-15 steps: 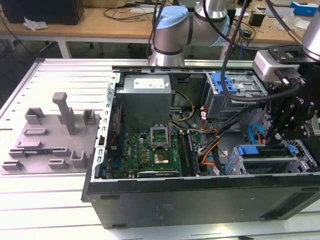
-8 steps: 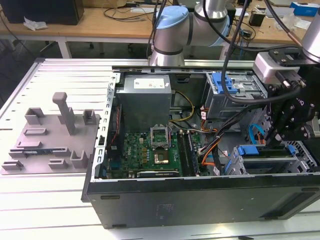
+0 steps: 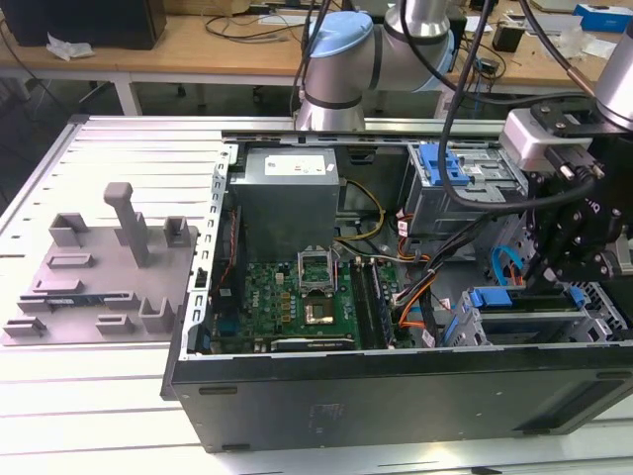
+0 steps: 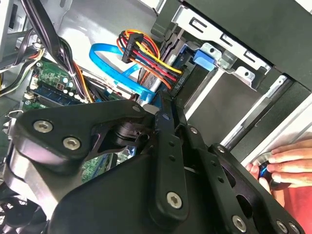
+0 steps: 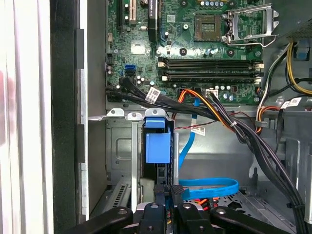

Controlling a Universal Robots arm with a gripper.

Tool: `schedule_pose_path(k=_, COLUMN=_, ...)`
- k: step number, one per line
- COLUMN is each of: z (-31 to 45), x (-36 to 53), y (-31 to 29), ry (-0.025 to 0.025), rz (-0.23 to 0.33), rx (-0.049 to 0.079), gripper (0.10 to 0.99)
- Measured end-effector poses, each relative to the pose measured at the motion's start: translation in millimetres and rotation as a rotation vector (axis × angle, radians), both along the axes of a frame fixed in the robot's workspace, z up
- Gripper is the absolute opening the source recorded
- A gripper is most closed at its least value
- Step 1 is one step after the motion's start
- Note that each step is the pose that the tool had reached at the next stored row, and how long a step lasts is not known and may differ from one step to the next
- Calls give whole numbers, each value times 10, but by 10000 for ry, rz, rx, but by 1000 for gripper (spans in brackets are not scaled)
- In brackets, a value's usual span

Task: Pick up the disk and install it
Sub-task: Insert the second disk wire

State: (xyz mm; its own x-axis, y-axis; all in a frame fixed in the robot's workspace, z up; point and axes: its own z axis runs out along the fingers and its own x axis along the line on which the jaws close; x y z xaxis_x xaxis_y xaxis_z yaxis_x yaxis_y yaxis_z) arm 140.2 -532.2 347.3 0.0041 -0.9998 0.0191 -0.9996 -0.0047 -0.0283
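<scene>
Black gripper (image 3: 584,259) low over the grey metal drive cage (image 3: 539,317), feeding the disk in edge-first.

Its fingers seem closed on the blue-framed silver disk (image 5: 159,146), standing upright in the cage slot.

My silver tubular metal arm (image 3: 420,20) carries pale blue plastic joint caps (image 3: 336,49) behind the open grey computer case (image 3: 396,386). Black cables (image 3: 475,59) run beside it. My matte black linkage gripper (image 4: 168,141) is studded with silver screw heads (image 4: 43,126).
</scene>
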Motion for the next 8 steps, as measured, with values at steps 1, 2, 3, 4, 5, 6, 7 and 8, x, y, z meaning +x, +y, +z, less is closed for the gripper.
schedule_pose_path(k=1, z=-10, x=0, y=0, ry=0, rz=27, rx=0, gripper=161)
schedule_pose_path(k=2, z=-16, x=0, y=0, ry=0, rz=40, rx=0, gripper=161)
schedule_pose_path(k=3, z=-24, x=0, y=0, ry=-1, rz=61, rx=0, gripper=161)
schedule_pose_path(k=4, z=-29, x=0, y=0, ry=-1, rz=75, rx=0, gripper=161)
schedule_pose_path(k=5, z=-34, x=1, y=0, ry=0, rz=93, rx=-1, gripper=161)
schedule_pose_path(k=6, z=-41, x=0, y=0, ry=0, rz=131, rx=0, gripper=161)
schedule_pose_path(k=7, z=-46, x=0, y=0, ry=0, rz=170, rx=-2, gripper=161)
schedule_pose_path(k=8, z=-49, x=0, y=0, ry=0, rz=200, rx=-1, gripper=161)
